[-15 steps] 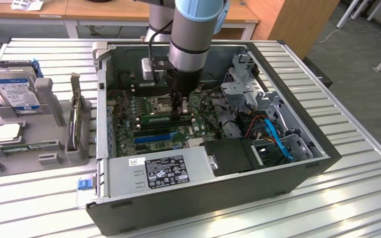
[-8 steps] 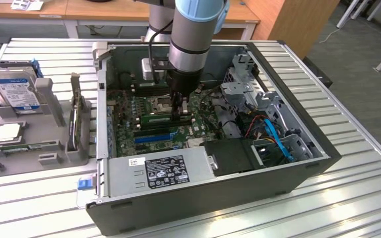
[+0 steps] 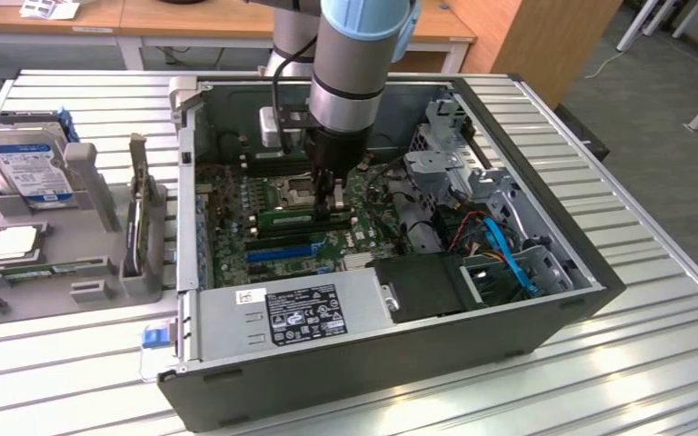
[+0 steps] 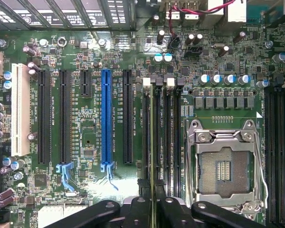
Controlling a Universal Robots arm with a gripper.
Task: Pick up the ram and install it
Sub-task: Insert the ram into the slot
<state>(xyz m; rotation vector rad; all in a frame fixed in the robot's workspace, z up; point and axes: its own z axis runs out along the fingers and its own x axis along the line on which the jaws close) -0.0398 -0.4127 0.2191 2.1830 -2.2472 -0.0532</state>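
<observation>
End effector (image 3: 334, 202) grasping the ram (image 4: 152, 142), centre of the exterior frame.
Ram sits edge-on beneath it, long axis parallel with the black memory slots (image 4: 173, 137).

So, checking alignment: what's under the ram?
The row of black memory slots lies under the ram; the slot directly beneath is hidden by its edge.
</observation>
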